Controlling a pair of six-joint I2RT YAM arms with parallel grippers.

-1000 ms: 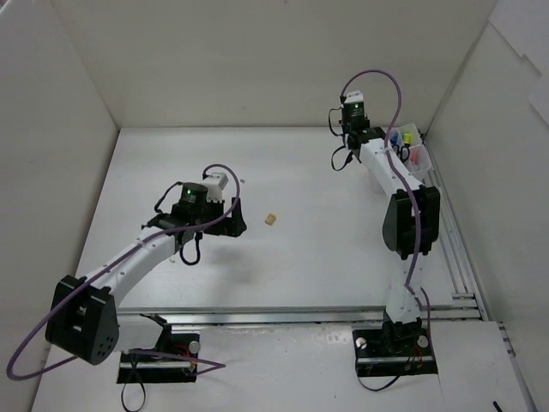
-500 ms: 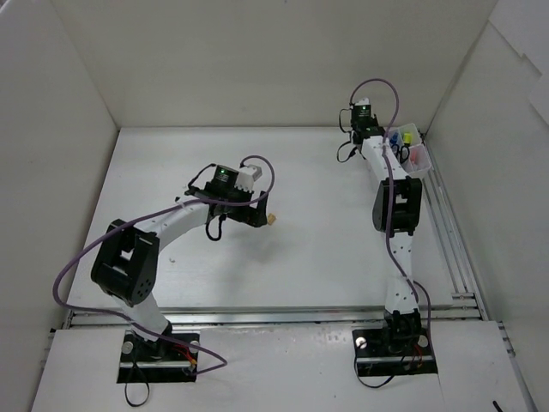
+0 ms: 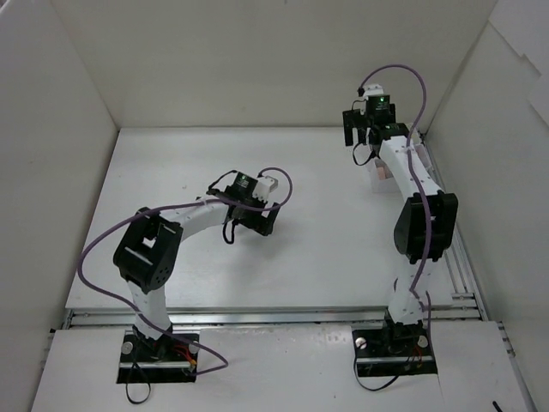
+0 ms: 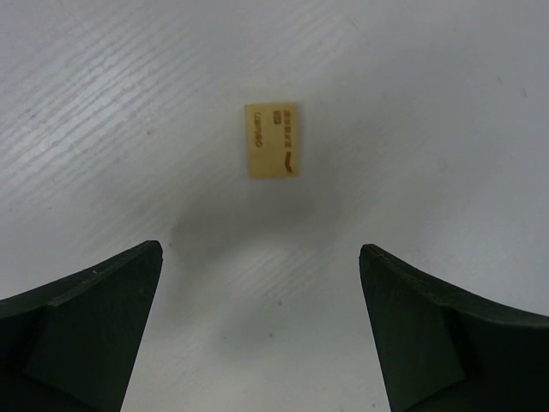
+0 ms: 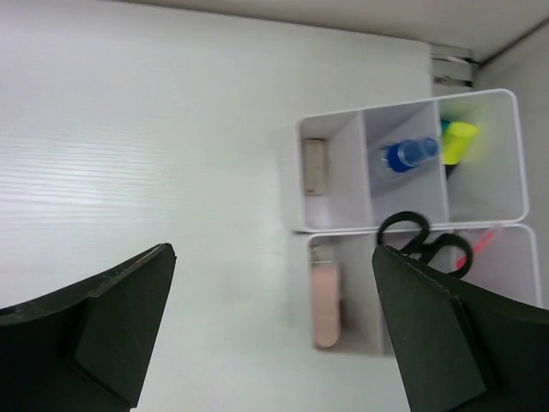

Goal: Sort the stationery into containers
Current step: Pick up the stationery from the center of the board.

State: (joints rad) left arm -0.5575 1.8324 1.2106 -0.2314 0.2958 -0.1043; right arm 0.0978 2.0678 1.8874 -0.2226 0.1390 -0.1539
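Note:
A beige eraser [image 4: 271, 140] lies flat on the white table, just ahead of my open left gripper [image 4: 259, 250], whose jaws are empty. In the top view the left gripper [image 3: 257, 216] hides this eraser. My right gripper [image 5: 273, 252] is open and empty, hovering beside the white organiser box [image 5: 371, 228]. The box's compartments hold another beige eraser [image 5: 316, 166], a blue-capped tube [image 5: 410, 154], a yellow-capped marker [image 5: 459, 142], black scissors [image 5: 420, 240], a red pen [image 5: 485, 243] and a pink eraser [image 5: 326, 305]. In the top view the right gripper [image 3: 358, 127] is at the far right.
White walls enclose the table on the left, back and right. The right arm covers most of the organiser in the top view, where only the pink eraser [image 3: 378, 172] shows. A metal rail [image 3: 459, 257] runs along the right and front edges.
My left arm has swung right until its gripper covers the beige eraser in the top view. The right gripper has opened and shifted slightly to the right, near the box.

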